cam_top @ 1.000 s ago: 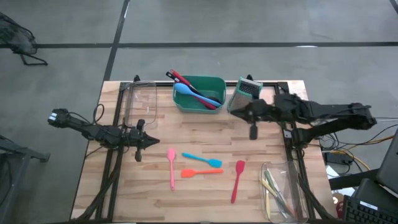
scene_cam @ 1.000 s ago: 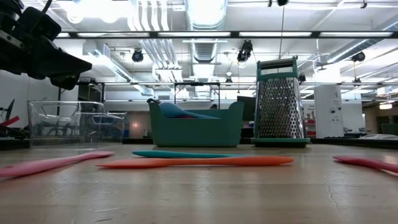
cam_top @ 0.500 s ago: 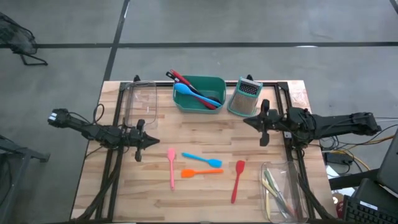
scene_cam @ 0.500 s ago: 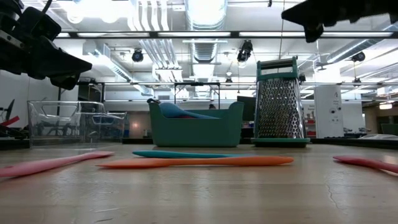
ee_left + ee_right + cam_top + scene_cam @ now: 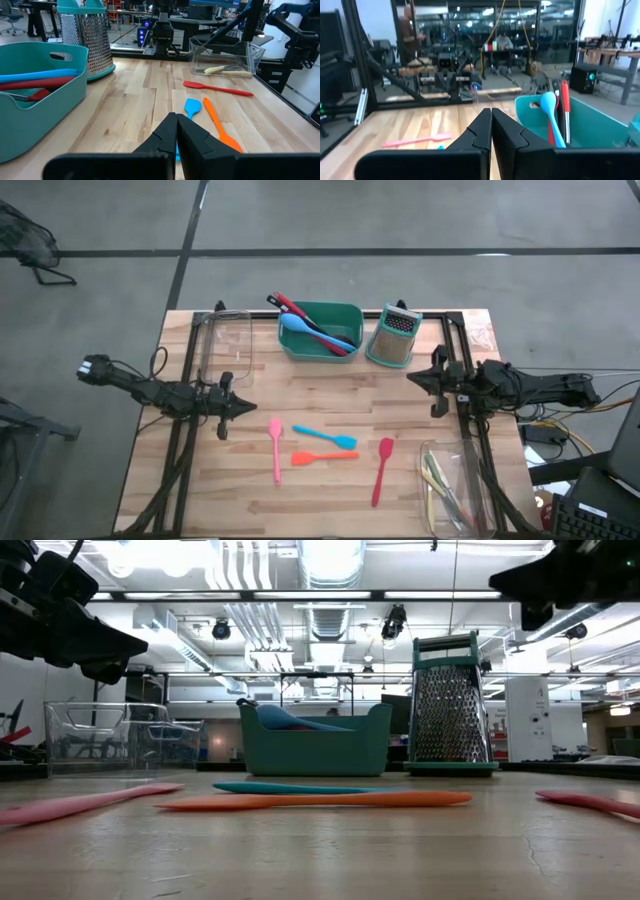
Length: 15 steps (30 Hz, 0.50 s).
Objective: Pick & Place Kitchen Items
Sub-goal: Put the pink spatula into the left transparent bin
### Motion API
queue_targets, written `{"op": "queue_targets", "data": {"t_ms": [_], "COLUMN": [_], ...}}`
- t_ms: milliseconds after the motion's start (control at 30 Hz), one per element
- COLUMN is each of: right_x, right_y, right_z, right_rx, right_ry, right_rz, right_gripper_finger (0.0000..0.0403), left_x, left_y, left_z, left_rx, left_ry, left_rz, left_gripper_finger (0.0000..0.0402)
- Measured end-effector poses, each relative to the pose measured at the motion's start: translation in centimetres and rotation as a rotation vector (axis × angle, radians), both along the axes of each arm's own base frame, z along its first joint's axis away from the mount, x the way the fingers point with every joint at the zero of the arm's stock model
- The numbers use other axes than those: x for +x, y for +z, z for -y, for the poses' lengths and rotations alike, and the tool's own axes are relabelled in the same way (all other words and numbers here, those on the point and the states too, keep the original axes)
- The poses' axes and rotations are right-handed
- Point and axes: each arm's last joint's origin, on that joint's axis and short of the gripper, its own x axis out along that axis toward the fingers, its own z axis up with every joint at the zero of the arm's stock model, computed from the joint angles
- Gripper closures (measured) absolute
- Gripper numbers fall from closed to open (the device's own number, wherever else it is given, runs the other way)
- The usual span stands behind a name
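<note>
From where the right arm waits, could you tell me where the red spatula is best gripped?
Grip the red spatula on its slim handle near mid-length, coming straight down. It lies flat and alone on the table, so the right pincer would probably close best across the handle's narrow width.

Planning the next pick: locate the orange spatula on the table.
In the high view, the orange spatula lies mid-table, just below the blue spatula, between the pink spatula and red spatula.

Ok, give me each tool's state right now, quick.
Left tool: shut, empty, over the table's left side.
Right tool: shut, empty, over the table's right side.
</note>
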Motion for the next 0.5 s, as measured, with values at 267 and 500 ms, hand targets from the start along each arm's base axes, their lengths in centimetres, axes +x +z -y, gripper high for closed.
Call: {"op": "queue_targets", "data": {"t_ms": [267, 500], "right_x": [-1.6, -2.2], "right_y": [-0.7, -1.5], "right_z": [-0.3, -0.5], "right_rx": [-0.009, -0.046], "right_ry": [0.116, 0.174], "right_rz": [0.112, 0.143], "right_gripper_finger": [0.0394, 0.0394], "left_x": [0.0, 0.0], "left_y": [0.0, 0.0], "left_z": [0.0, 0.0], "left_rx": [0.0, 0.0], "left_ry": [0.0, 0.0], "left_rz": [0.0, 0.0], "left_gripper_finger": [0.039, 0.039]}}
